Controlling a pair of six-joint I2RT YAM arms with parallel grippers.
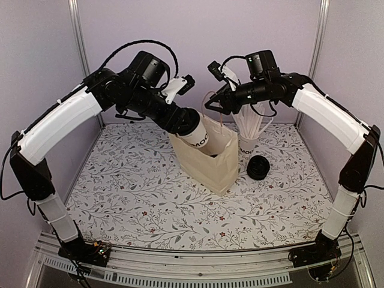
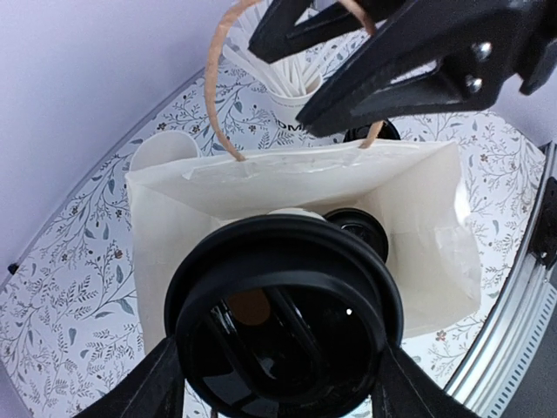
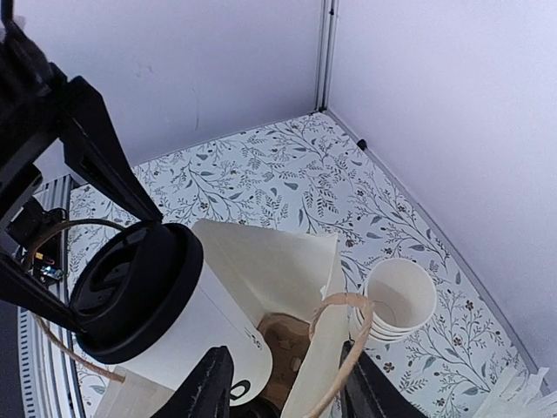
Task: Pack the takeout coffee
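A takeout coffee cup (image 1: pixel 199 134), white with black MOO lettering and a black lid (image 2: pixel 283 318), hangs tilted, its base dipping into the mouth of the cream paper bag (image 1: pixel 211 161). My left gripper (image 1: pixel 187 123) is shut on its lid. In the left wrist view the lid fills the lower frame, and a second black lid (image 2: pixel 357 228) shows inside the bag. My right gripper (image 3: pixel 283 392) hovers over the bag's far edge, jaws apart. One brown handle loop (image 3: pixel 341 305) rises between them, close to the right finger (image 3: pixel 367 383). A brown insert (image 3: pixel 296 344) lies at the bag's bottom.
A white cup of white straws (image 1: pixel 251 129) stands right behind the bag. A stack of black lids (image 1: pixel 259 168) lies to the bag's right. A stack of empty white cups (image 3: pixel 397 296) stands on the floral mat (image 1: pixel 138 198) beside the bag. Walls enclose three sides.
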